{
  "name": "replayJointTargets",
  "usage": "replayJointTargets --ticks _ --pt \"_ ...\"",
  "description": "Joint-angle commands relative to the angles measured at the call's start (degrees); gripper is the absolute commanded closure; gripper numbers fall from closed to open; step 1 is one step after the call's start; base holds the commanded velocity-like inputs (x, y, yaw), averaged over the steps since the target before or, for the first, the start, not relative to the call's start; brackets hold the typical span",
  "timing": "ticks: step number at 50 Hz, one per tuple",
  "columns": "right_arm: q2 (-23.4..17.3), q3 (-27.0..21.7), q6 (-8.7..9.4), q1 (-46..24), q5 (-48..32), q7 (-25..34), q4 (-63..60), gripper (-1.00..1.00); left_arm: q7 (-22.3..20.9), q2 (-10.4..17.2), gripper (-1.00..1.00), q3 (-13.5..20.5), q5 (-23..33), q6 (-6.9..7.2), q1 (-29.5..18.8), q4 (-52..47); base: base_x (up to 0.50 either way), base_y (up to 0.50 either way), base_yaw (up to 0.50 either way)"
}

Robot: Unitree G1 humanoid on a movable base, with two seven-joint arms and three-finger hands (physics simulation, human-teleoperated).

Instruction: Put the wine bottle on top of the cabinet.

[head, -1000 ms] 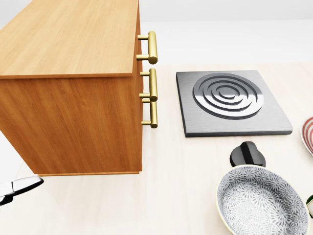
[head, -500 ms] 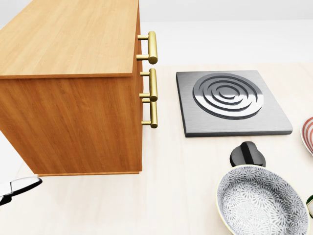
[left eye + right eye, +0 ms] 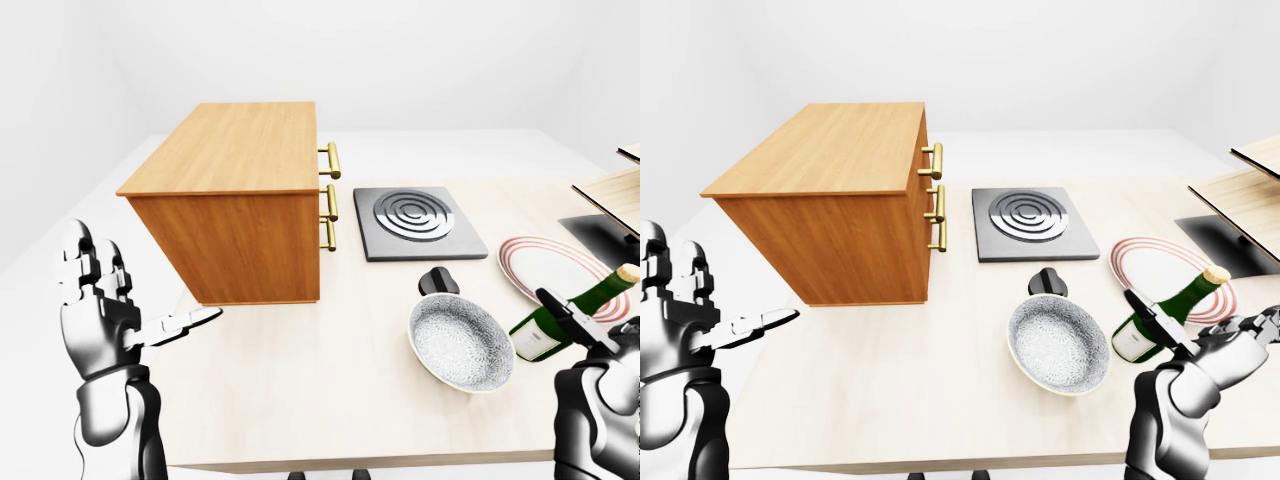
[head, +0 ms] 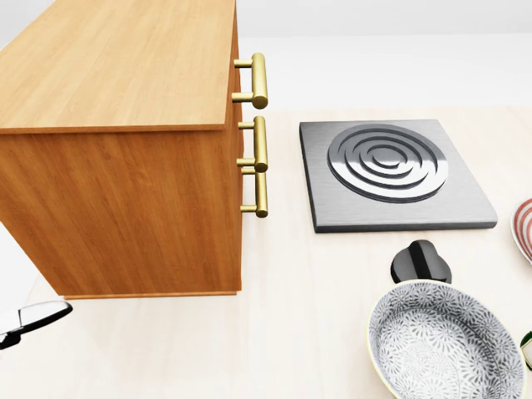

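The right hand (image 3: 1220, 350) sits at the lower right of the right-eye view with its fingers spread loose, not clenched on anything; one dark finger (image 3: 1152, 318) reaches up across the lower body of the wine bottle (image 3: 1160, 318), and whether it actually presses the glass cannot be told. The bottle is green with a pale label and a gold-capped neck, tilted so the neck points up and to the right, its base near the pale table (image 3: 900, 380) just right of the patterned bowl (image 3: 1058, 345). The left hand (image 3: 105, 310) is raised at the left of the left-eye view, palm open and empty, fingers upright and one finger stretched out toward the lower corner of the wooden cabinet (image 3: 235, 200), close to it but apart. The cabinet stands on the left part of the table, its flat top bare, its brass handles (image 4: 259, 133) facing the square metal hob (image 4: 386, 173). A black knob (image 4: 421, 263) lies between the hob and the bowl, and a red-striped plate (image 3: 1160, 268) lies above the bottle. Open tabletop runs along the bottom of both eye views, between the cabinet and the bowl.
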Motion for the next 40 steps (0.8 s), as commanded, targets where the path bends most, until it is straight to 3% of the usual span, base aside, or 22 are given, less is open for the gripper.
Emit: replayJointTargets --ticks 1,18,40 --pt "-0.5 0.7 0.0 0.0 -0.3 0.0 2.1 -1.0 0.0 0.0 -1.0 -0.1 0.1 0.0 0.0 0.5 0.0 0.0 0.0" --pt "-1.9 -0.5 0.0 -0.4 -0.9 0.0 5.9 -1.0 0.0 -0.1 -1.0 -0.4 0.4 0.0 0.2 0.8 0.0 0.0 0.0" --pt "-6.9 2.9 0.0 -6.3 -3.1 0.0 13.8 -1.0 0.1 -0.1 -1.0 -0.5 0.5 0.0 0.1 0.5 0.0 0.0 0.0"
